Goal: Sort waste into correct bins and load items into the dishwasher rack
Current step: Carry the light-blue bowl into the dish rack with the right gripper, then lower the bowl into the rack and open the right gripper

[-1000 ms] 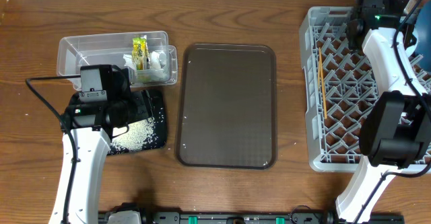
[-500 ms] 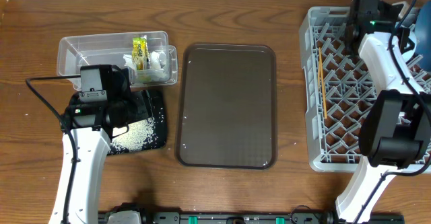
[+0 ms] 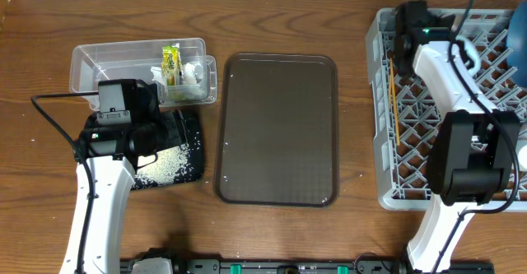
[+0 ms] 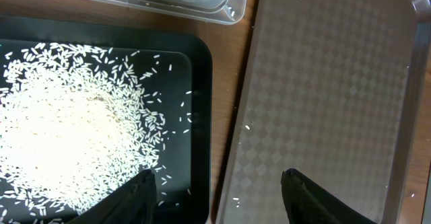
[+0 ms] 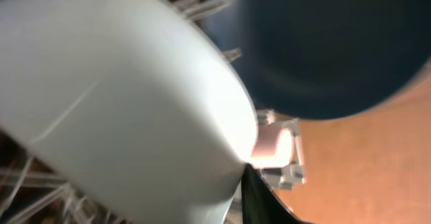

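Rice grains heaped in black tray at 8 o'clock of tabletop; snack wrapper, paper scraps in clear tub at 10. Chopsticks in dishwasher rack at 3. Left gripper part open, empty, over black tray's 3 o'clock rim. Right gripper above rack's 11 o'clock corner, spread impossible to tell.

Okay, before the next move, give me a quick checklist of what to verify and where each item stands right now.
1. Trash: wrapper and paper scraps are in the clear tub: ok.
2. Food: rice is in the black tray, with a few grains on the brown tray: not ok.
3. Free arm: left hand open and empty: ok.
4. Utensils: chopsticks lie in the rack: ok.
5. Dishes: white bowl and blue bowl settled: cannot tell.
6. Grip: right hand open or shut: cannot tell.
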Available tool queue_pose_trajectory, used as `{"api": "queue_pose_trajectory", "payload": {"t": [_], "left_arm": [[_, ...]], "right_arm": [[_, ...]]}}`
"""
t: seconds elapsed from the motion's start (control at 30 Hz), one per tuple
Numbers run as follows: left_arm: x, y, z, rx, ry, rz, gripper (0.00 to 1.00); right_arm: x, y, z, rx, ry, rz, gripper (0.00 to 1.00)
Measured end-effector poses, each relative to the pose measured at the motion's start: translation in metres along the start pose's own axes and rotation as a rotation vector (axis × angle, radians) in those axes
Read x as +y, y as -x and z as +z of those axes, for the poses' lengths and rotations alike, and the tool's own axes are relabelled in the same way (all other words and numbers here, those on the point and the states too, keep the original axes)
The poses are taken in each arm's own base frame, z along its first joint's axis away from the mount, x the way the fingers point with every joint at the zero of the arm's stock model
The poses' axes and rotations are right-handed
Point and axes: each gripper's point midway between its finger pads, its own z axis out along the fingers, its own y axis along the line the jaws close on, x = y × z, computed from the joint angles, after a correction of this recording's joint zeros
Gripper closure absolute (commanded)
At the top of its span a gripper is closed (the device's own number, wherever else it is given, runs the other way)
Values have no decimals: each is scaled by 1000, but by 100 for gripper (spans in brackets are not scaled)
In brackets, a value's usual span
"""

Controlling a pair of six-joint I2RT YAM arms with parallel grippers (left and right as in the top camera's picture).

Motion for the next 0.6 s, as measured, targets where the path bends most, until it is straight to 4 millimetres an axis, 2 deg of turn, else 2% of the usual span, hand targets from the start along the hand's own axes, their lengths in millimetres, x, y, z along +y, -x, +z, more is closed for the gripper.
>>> {"api": "queue_pose_trajectory", "payload": {"t": [0.1, 0.33, 0.4, 0.47, 0.6], "left_arm": [[0, 0, 0, 0, 0, 0, 32], [0, 0, 0, 0, 0, 0, 30], [0, 0, 0, 0, 1, 1, 27], [2, 0, 0, 0, 12, 2, 24], [7, -9, 0, 35, 39, -9, 20]], "right_arm": [[24, -13, 1, 43, 125, -19, 76], [45, -34, -15, 123, 318, -25, 75], [46, -35, -24, 130, 400, 1, 72], [48, -32, -40, 126, 515, 42, 65], [43, -27, -85, 100, 771, 118, 56]]}}
